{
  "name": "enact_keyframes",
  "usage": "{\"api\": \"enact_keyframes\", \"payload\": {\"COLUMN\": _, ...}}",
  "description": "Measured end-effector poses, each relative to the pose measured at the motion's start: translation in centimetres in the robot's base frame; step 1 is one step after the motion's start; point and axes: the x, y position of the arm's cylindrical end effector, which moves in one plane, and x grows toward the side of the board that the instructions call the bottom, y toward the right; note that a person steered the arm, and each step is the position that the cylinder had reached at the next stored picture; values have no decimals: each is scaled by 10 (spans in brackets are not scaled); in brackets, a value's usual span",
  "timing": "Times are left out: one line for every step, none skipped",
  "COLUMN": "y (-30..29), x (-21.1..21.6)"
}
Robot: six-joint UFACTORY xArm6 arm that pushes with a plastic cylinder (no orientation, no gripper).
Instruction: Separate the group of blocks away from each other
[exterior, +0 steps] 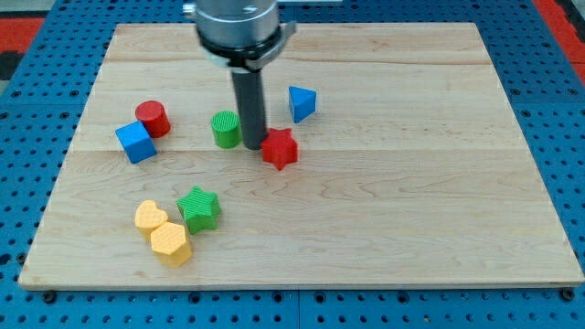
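My tip rests on the wooden board, between a green cylinder on its left and a red star touching it on its right. A blue triangle lies above and right of the tip. At the view's left a red cylinder touches a blue cube. Toward the bottom left, a green star, a yellow heart and a yellow hexagon sit bunched together.
The board lies on a blue pegboard table. The arm's grey end housing hangs over the board's top middle. A red area shows in the view's top left corner.
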Motion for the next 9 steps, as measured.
{"api": "enact_keyframes", "payload": {"y": -67, "x": 27}}
{"api": "enact_keyframes", "payload": {"y": -138, "x": 25}}
{"api": "enact_keyframes", "payload": {"y": -99, "x": -1}}
{"api": "enact_keyframes", "payload": {"y": -39, "x": -12}}
{"api": "enact_keyframes", "payload": {"y": -22, "x": -19}}
{"api": "enact_keyframes", "payload": {"y": -81, "x": 9}}
{"api": "enact_keyframes", "payload": {"y": -156, "x": 17}}
{"api": "enact_keyframes", "payload": {"y": -177, "x": -3}}
{"api": "enact_keyframes", "payload": {"y": -136, "x": -14}}
